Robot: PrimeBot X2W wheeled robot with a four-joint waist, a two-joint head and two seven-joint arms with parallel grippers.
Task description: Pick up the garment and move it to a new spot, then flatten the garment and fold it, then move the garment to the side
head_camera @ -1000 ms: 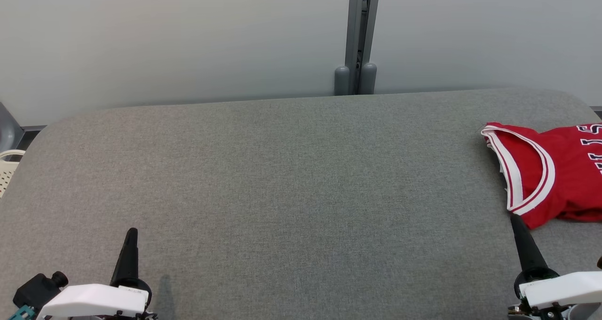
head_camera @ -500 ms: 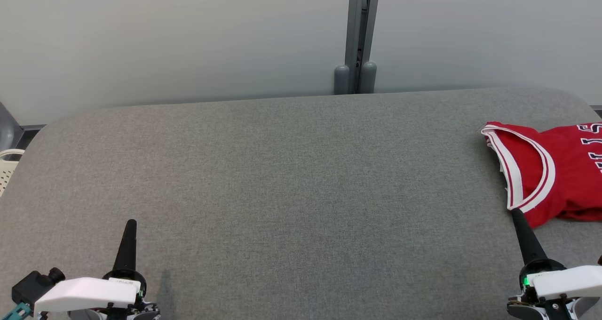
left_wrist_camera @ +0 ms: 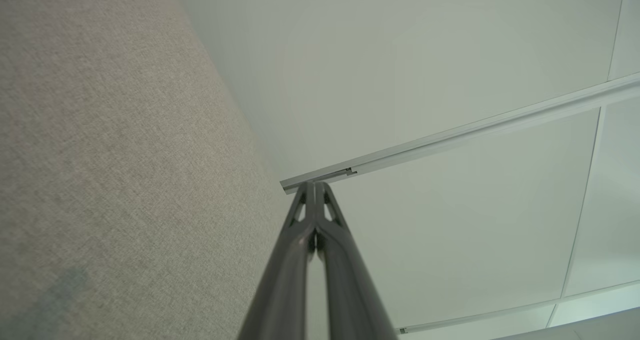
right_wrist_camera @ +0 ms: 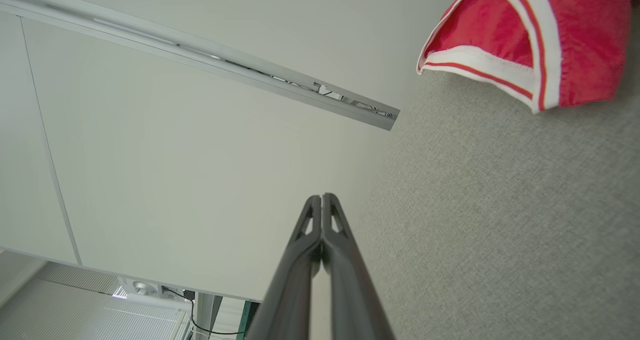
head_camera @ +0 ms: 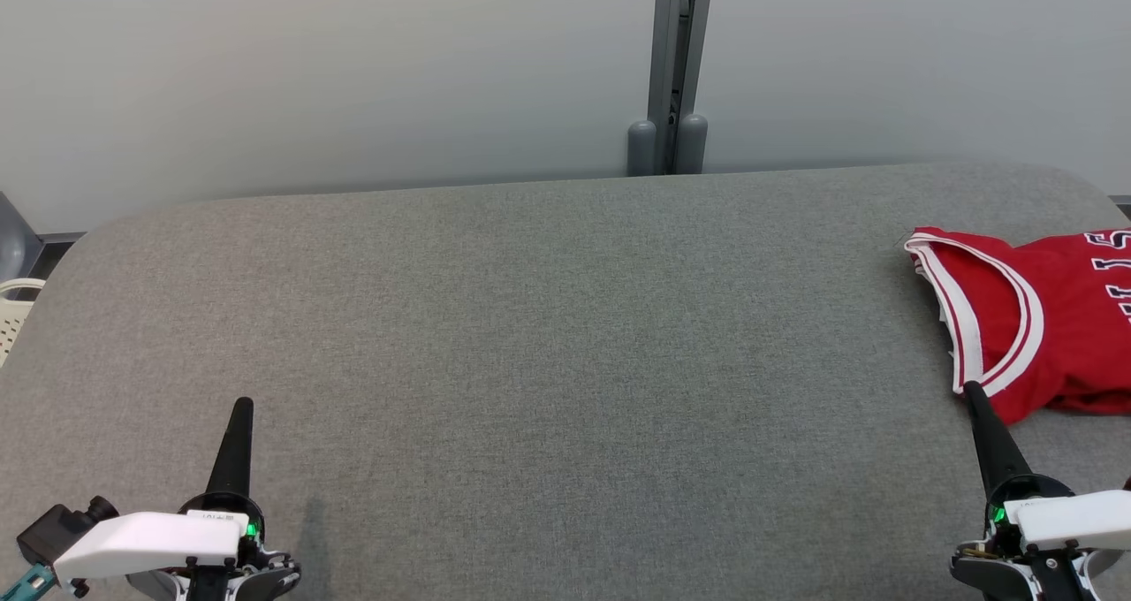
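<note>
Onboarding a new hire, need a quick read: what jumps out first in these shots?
The red jersey with white trim lies crumpled at the right edge of the grey table. Next, two dark shut grippers at the near edge: the left gripper over bare cloth, the right gripper pointing at the jersey's near corner.

The head view looks forward and down across the grey fabric-covered tabletop (head_camera: 565,336) toward the pale wall panels (head_camera: 353,79) at 12 o'clock. Each wrist view rides low, close to that cloth, rolled sideways: one sights along the left pincer (left_wrist_camera: 314,185), the other along the right pincer (right_wrist_camera: 321,197). Head and right wrist views share the red white-trimmed jersey (head_camera: 1016,318) at 3 o'clock.
</note>
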